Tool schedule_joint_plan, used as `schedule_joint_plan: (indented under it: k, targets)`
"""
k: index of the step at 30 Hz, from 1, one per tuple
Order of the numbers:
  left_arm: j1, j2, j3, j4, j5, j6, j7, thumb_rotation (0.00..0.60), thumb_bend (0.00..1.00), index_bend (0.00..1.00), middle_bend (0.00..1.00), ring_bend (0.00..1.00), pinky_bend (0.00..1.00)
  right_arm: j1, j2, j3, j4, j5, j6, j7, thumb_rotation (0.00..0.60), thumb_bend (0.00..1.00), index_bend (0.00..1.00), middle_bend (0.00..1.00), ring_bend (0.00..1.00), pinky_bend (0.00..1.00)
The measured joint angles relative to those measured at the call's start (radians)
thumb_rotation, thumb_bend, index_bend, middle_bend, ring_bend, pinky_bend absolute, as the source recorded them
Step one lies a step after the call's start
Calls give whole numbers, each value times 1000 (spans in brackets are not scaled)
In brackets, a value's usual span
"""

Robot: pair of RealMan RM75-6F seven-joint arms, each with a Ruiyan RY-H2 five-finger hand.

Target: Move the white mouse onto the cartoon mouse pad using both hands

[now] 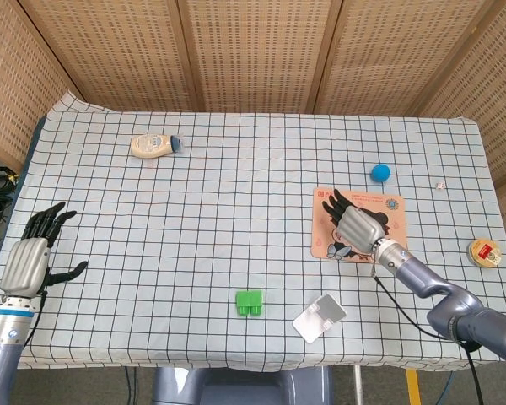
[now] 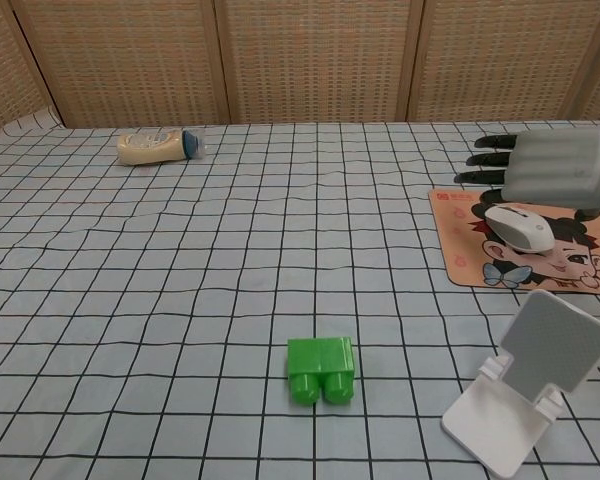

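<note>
The right hand (image 2: 558,168) hovers released, fingers spread, just above the white mouse (image 2: 520,228) on the cartoon mouse pad (image 2: 462,250); the left hand (image 1: 27,260) lies open, well apart.

On the worktop (image 2: 180,300), the mouse (image 2: 519,227) lies on the mouse pad (image 2: 460,240) at right, under the right hand (image 2: 560,170). A stand (image 2: 525,385) sits nearer; a block (image 2: 320,369) lies left of it; a bottle (image 2: 158,147) lies far left.
</note>
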Motion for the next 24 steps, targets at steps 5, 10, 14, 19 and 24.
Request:
schedule_joint_plan:
  k: [5, 10, 14, 19, 24]
  targets:
    - [2, 2, 0, -1, 3, 3, -2, 600, 231, 137, 0, 0, 0, -26, 10, 21, -27, 7, 65, -2, 600, 157, 221, 0, 0, 0]
    - [3, 4, 0, 1, 1, 3, -2, 600, 231, 137, 0, 0, 0, -76, 20, 53, -66, 24, 185, 79, 600, 143, 185, 0, 0, 0]
    - [2, 2, 4, 2, 4, -2, 8, 600, 231, 132, 0, 0, 0, -129, 26, 82, -94, 52, 276, 208, 600, 132, 144, 0, 0, 0]
    - [2, -3, 10, 5, 9, -1, 30, 600, 225, 115, 0, 0, 0, -217, 26, 113, -111, 87, 393, 420, 600, 118, 81, 0, 0, 0]
    - [5, -11, 22, 13, 20, 5, 65, 600, 219, 97, 0, 0, 0, -299, 23, 129, -120, 116, 472, 628, 600, 105, 62, 0, 0, 0]
